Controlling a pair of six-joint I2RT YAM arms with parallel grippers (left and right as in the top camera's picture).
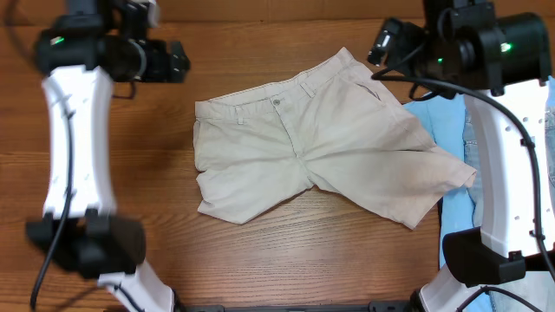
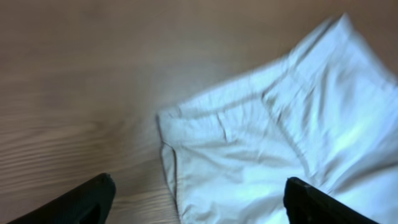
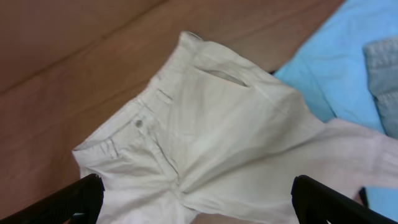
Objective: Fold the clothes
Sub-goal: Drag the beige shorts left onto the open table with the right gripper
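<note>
Two empty wide-open pincers, left gripper and right gripper, by spread shorts, one leg atop blue T-shirt.

Pale beige shorts, light blue T-shirt, brown wood-grain table

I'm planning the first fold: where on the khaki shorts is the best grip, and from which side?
Probably the waistband at its two end corners, coming from the outer sides. The shorts lie flat, front up, and both corners sit on bare table, free to pinch.
</note>
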